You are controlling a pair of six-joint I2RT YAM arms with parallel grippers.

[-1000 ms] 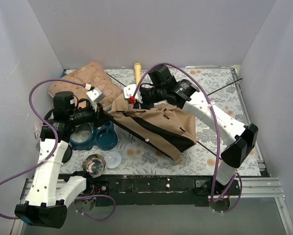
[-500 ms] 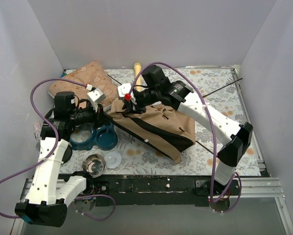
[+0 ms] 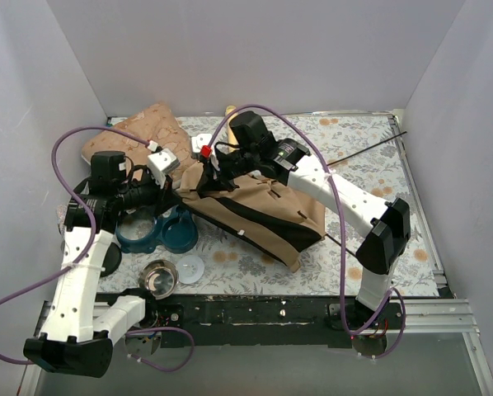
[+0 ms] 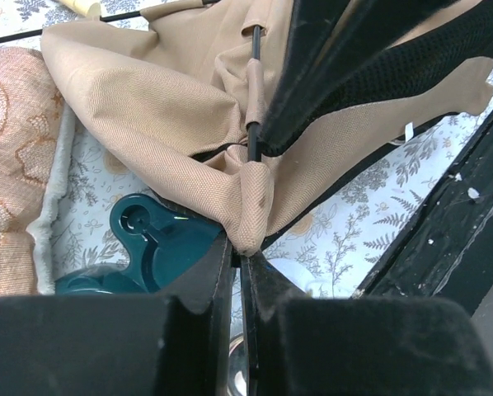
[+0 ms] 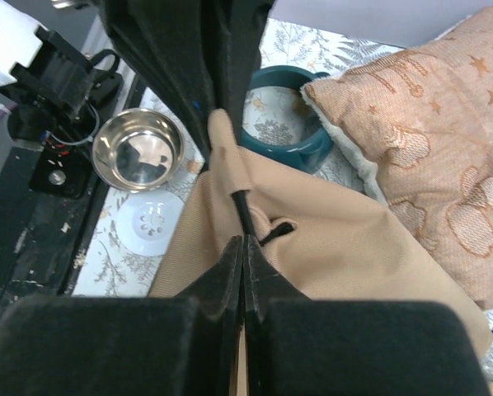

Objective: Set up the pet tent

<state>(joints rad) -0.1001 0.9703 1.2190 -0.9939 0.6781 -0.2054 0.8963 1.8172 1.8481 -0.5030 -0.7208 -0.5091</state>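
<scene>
The pet tent (image 3: 267,210) is a crumpled tan shell with black mesh, mid-table with its left end held up off the table. My left gripper (image 3: 180,192) is at its left end, shut on a tan fabric corner sleeve (image 4: 248,216) that a thin black pole (image 4: 254,91) runs into; the gripper (image 4: 243,254) holds that corner above the teal bowl. My right gripper (image 3: 200,176) is close beside it, shut on the same black pole (image 5: 241,206) where it enters a fabric loop; the gripper (image 5: 244,241) sits over tan fabric (image 5: 345,247). The pole's far end (image 3: 374,147) sticks out to the right.
A beige-pink cushion (image 3: 139,136) lies at the back left. A teal double bowl (image 3: 160,233) is under the left gripper, with a steel bowl (image 3: 158,277) and a white lid (image 3: 190,268) near the front edge. A wooden stick (image 3: 230,110) lies at the back.
My right gripper has moved left along the tent toward the left gripper. The tent's left end has bunched up and shifted left with it. The left arm has barely moved.
</scene>
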